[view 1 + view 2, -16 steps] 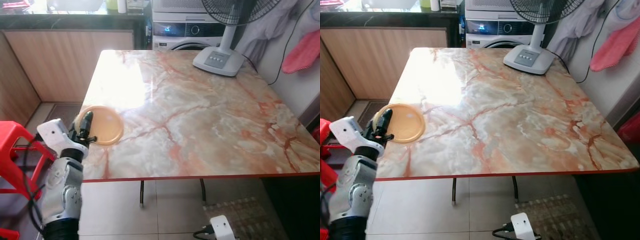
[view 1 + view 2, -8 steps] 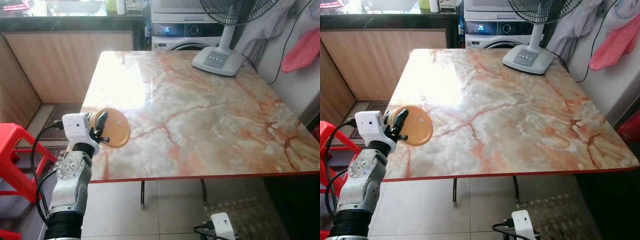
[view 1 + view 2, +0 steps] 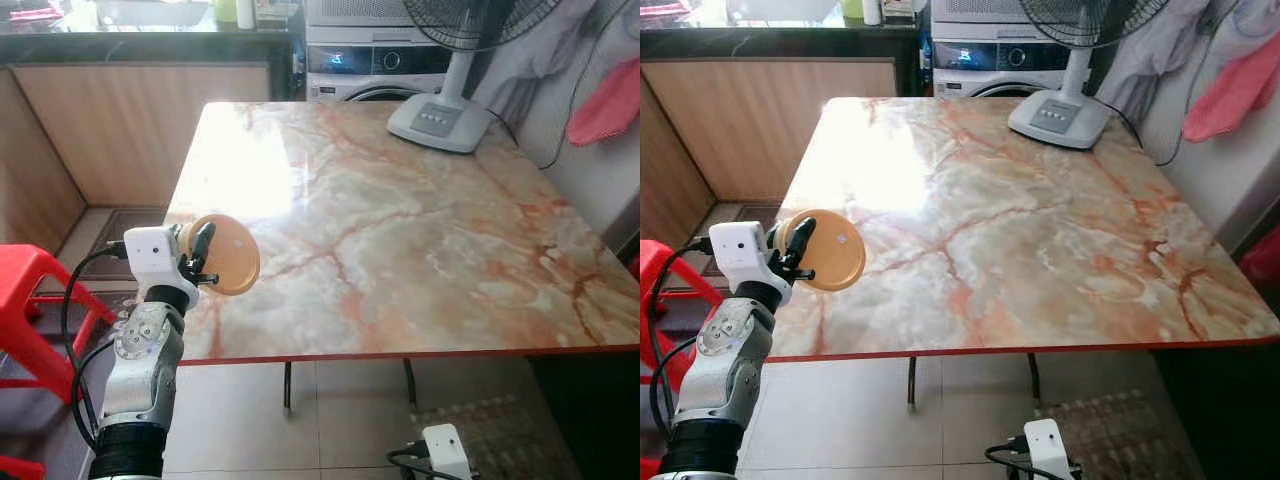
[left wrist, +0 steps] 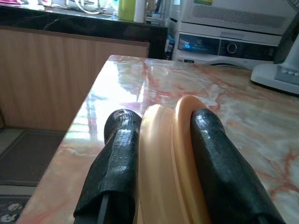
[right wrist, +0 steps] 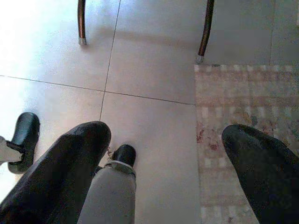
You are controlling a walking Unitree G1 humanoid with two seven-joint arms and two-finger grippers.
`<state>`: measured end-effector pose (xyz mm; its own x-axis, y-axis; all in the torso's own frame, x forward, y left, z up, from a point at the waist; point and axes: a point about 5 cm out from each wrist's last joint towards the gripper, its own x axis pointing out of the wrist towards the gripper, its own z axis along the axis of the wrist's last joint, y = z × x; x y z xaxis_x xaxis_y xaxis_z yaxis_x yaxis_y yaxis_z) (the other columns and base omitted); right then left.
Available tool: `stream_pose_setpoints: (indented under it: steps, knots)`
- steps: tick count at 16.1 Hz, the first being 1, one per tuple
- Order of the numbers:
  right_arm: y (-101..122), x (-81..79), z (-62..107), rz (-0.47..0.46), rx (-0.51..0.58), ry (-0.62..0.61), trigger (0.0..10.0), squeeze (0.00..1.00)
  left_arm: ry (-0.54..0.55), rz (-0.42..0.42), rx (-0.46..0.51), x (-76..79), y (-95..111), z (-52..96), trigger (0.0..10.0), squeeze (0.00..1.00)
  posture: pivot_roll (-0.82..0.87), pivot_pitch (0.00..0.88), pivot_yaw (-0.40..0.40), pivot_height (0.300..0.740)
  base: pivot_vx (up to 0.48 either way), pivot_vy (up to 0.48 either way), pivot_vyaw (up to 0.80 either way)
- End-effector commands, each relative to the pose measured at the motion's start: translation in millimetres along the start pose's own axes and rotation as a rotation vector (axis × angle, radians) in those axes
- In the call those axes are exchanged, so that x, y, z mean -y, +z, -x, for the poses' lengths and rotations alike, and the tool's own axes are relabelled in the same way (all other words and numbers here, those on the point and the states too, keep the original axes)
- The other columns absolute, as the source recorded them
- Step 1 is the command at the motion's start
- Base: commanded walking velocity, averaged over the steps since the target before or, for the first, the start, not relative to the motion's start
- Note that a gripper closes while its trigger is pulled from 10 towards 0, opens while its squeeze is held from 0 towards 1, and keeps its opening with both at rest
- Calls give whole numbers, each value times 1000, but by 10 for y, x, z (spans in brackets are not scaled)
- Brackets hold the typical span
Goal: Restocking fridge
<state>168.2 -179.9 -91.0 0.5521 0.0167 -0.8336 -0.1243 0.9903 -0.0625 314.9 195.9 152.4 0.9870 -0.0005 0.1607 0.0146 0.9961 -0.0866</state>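
Table [image 3: 400,240]: square top, marble-patterned in cream with orange-red veins, red edging, on dark metal legs. Glossy (a bright glare patch sits toward its far left corner). Standing on it: one white fan base [image 3: 437,120] at the far right corner.

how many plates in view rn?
1. The orange plate is lifted on edge at the marble table's near-left corner, clamped at its rim by the left gripper. None elsewhere on the table.
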Motion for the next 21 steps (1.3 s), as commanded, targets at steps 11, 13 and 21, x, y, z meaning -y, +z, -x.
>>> stream_pose_setpoints:
  steps: [11, 13, 21]
  knots:
    - [69, 10, -12, -9, 17, -6, 10000, 0, 8, 4, 33, 5, 67, -59, 10000, 0, 71, 0, -28, 740, 0, 309, 0]
    - [75, 11, -13, -10, 18, -7, 10000, 0, 8, 5, 33, 6, 71, -69, 10000, 0, 70, 0, -28, 740, 0, 309, 0]
    - [77, 27, -13, -5, 15, -10, 10000, 0, 16, 8, 41, -6, 79, -84, 10000, 0, 76, 0, -35, 740, 0, 310, 0]
